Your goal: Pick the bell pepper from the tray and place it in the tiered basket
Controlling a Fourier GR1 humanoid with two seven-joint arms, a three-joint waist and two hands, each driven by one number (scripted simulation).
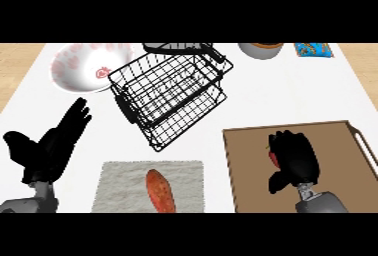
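The white desk [310, 95] is carrying a brown tray [251, 170], a black tiered basket [173, 95], a patterned bowl [85, 67] and a grey cloth [118, 185].

The right hand [295, 157] lies on the tray [251, 170], over the bell pepper [274, 158]. Left of it sits a cloth [122, 180] bearing a sweet potato [160, 190]; the tiered basket [171, 95] stands beyond, leftward.

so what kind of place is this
Most likely a kitchen counter: a white top with a patterned bowl, a black tiered wire basket and a brown tray, plus what looks like a sweet potato on a towel.
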